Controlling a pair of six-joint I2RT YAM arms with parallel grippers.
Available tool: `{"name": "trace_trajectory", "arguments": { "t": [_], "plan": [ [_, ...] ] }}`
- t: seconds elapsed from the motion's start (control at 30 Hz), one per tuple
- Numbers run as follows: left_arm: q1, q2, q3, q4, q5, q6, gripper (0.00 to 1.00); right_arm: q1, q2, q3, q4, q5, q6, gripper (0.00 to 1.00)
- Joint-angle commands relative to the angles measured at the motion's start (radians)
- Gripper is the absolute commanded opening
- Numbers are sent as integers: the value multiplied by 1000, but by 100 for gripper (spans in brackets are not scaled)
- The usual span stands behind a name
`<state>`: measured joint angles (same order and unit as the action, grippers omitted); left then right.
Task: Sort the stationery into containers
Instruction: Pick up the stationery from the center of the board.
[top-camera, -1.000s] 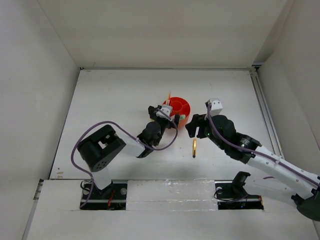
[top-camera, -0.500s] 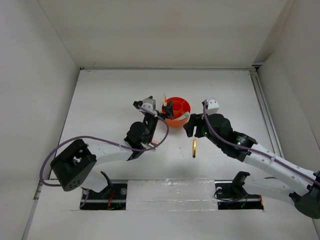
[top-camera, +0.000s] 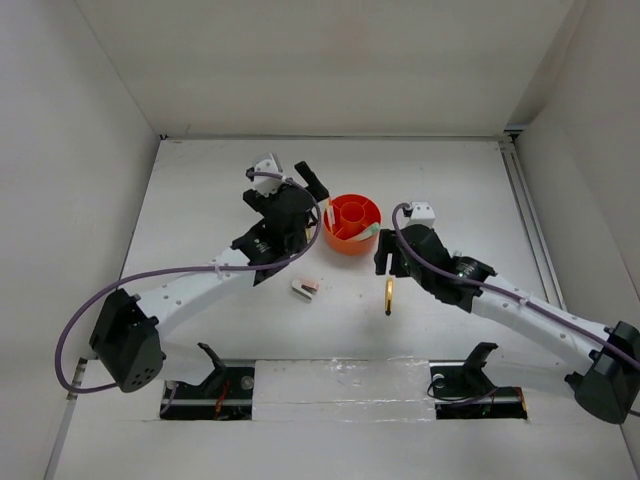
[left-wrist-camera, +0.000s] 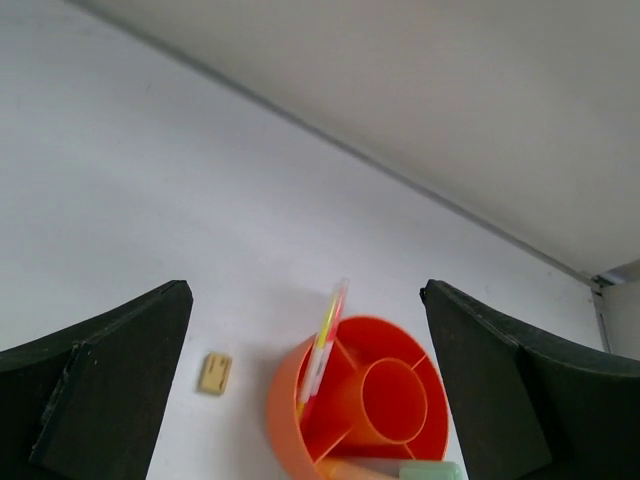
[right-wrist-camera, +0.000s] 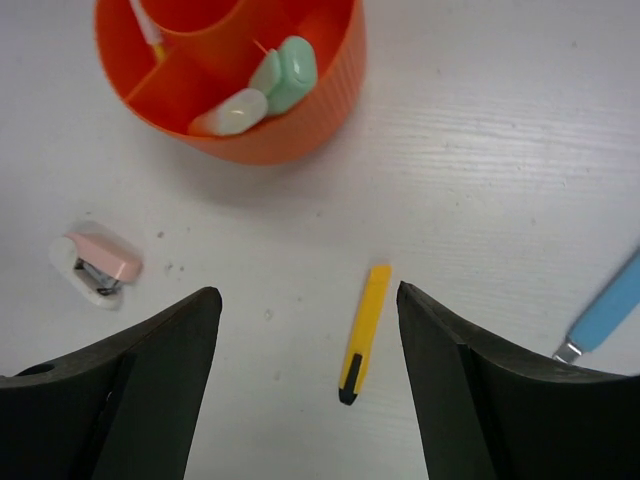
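Note:
The round orange organiser (top-camera: 352, 222) stands mid-table and also shows in the left wrist view (left-wrist-camera: 300, 400) and the right wrist view (right-wrist-camera: 340, 60). It holds a pale yellow marker (right-wrist-camera: 228, 112), a green marker (right-wrist-camera: 285, 72) and an upright pink-yellow pen (left-wrist-camera: 325, 335). My left gripper (top-camera: 296, 192) is open and empty, just left of and above the organiser. My right gripper (top-camera: 384, 258) is open and empty above a gold-yellow pen (right-wrist-camera: 365, 330), which lies between its fingers (right-wrist-camera: 150, 380) on the table. The pink-white stapler (top-camera: 305, 288) lies left of that pen. A tan block (left-wrist-camera: 214, 373) lies beside the organiser.
A blue pen (right-wrist-camera: 605, 315) lies on the table at the right edge of the right wrist view. White walls enclose the table on the left, back and right. A rail (top-camera: 530, 230) runs along the table's right side.
My left gripper has pulled away from the organiser, up and to the left, and the stapler now shows on the table. My right gripper has shifted slightly towards the pen.

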<state>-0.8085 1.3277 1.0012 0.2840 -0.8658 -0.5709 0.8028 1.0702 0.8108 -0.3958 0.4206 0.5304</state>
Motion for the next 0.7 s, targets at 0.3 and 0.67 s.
{"name": "trace_trajectory", "arguments": {
  "t": [0.3, 0.67],
  "plan": [
    [15, -64, 76, -458, -58, -388, 100, -62, -21, -11, -109, 106, 197, 76],
    [15, -18, 45, -402, -30, -213, 100, -215, -64, -10, -164, 46, 157, 77]
  ]
}}
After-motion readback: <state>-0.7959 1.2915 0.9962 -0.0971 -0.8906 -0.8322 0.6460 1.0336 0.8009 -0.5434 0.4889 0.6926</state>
